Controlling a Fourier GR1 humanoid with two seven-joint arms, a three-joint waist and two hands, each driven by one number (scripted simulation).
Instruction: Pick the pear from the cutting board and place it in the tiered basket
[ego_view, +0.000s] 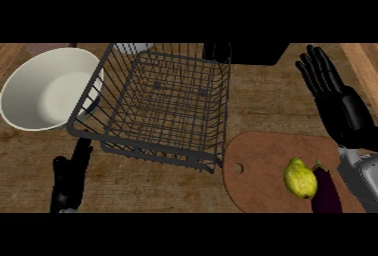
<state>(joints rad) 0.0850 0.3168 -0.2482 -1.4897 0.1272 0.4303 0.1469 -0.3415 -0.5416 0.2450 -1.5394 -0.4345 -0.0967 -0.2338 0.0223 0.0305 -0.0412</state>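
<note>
While the pear (300, 178) lies on the board (258, 165) just beside an eggplant (326, 190), the right hand (322, 70) hangs above with fingers straight and spread, the left hand (68, 182) rests open below the basket (159, 100).

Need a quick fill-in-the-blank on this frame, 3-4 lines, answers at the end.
1. The pear lies on the ____, beside the eggplant.
2. The wire basket holds ____.
3. Left of the basket sits a white ____.
4. The right robot hand is ____, fingers straight, above the cutting board and not touching the pear; the left robot hand shows at the lower left.

Answers: cutting board; nothing; bowl; open
</note>
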